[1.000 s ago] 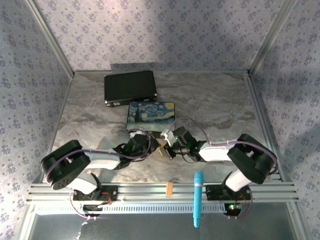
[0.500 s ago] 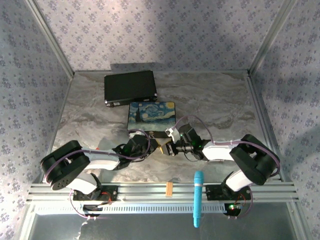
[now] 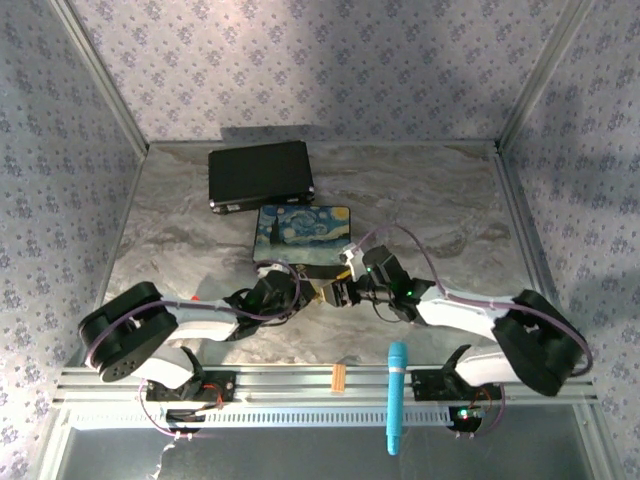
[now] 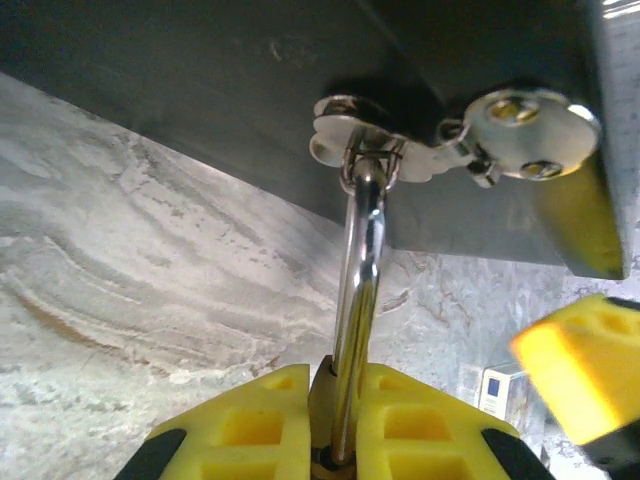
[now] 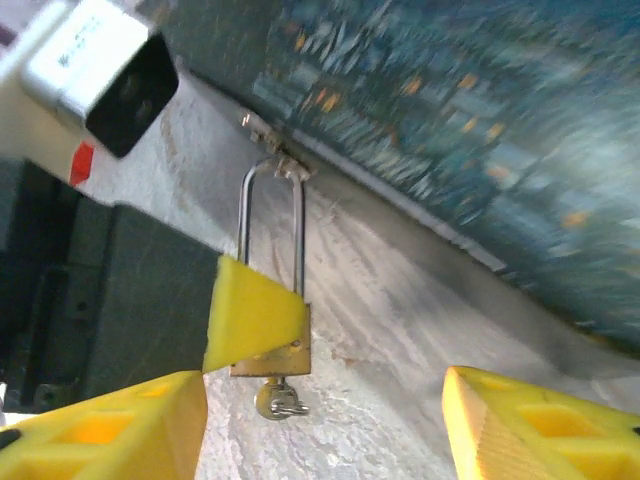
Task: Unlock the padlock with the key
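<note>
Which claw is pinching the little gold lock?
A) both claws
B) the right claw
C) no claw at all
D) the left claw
D: the left claw is shut on the padlock, with the silver shackle sticking out of its grip. The right claw is spread wide open and holds nothing.

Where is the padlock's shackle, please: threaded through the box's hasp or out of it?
Threaded: the padlock hangs by its shackle through the hasp on the box.
</note>
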